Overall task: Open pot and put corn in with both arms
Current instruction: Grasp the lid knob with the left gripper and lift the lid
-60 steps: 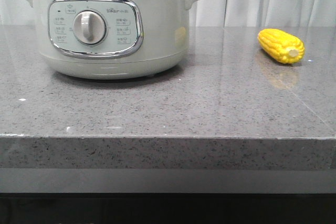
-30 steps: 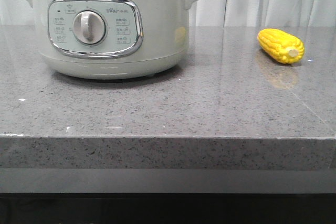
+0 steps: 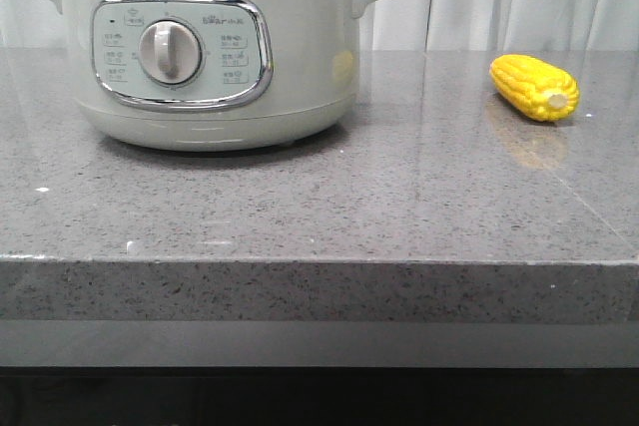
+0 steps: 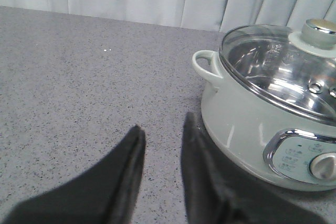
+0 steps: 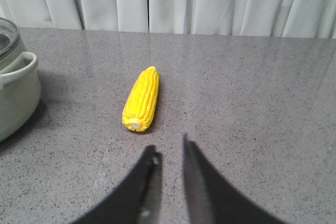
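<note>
A: We're looking across the grey speckled surface [image 3: 319, 197] and, honestly, we see nothing shifted from half a second ago or the second before. The pot [image 3: 205, 47] sits at the left exactly where it was, dial facing us.

B: Agreed, and the corn [image 3: 534, 87] lies on the right, well apart from the pot, pale blunt end turned toward us (same angle as before).

A: From the left wrist we get the glass lid [image 4: 283, 74] seated on the pot, its knob [image 4: 319, 29] on top. So the pot is closed.

B: The left claw [image 4: 163, 135] hangs well above the stone, out of the front view, its dark fingers parted by a narrow gap, nothing between them.

A: And the right claw [image 5: 170, 148] is up high and out of that view too, not touching the corn; fingers likewise slightly apart and empty.

B: White curtains [image 5: 184, 1] hang behind it all.
</note>
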### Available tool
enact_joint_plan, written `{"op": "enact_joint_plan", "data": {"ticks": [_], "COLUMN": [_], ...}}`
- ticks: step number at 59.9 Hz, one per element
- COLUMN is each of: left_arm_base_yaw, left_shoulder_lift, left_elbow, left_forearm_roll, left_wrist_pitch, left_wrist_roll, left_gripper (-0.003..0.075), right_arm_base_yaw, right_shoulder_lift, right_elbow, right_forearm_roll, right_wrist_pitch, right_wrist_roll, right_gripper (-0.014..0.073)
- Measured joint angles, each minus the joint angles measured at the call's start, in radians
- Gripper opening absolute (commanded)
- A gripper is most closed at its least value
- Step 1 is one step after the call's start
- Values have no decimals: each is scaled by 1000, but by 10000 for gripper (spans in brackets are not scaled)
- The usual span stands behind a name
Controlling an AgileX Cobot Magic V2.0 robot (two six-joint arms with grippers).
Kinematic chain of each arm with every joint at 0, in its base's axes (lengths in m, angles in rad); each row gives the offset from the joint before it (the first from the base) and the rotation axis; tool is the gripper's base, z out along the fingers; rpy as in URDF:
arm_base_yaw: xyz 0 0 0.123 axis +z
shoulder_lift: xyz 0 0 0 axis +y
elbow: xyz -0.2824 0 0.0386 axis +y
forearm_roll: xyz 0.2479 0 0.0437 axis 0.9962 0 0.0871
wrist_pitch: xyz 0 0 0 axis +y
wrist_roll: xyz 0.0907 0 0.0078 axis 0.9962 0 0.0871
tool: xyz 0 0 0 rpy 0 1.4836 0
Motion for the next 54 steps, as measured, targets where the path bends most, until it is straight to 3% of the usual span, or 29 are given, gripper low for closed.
{"op": "enact_joint_plan", "data": {"ticks": [4,9,15,37,54], "left_arm_base_yaw": [0,0,-30,-316,-445], "left_shoulder_lift": [0,2,8,175,451], "left_elbow": [0,0,0,-11,-184], "left_forearm_roll": [2,2,3,4,4], "left_wrist_pitch": [-4,-14,-57,-358,-443], "left_wrist_roll": [0,1,1,2,2], "left_gripper": [540,547,544,544,544], "right_arm_base_yaw": [0,0,0,0,0], "right_shoulder_lift": [5,5,5,5,5], "right_elbow": [0,0,0,0,0], "right_forearm_roll": [0,0,0,0,0], "right_wrist_pitch": [5,12,14,16,24], "right_wrist_roll": [0,0,0,0,0], "right_gripper": [500,569,573,573,573]}}
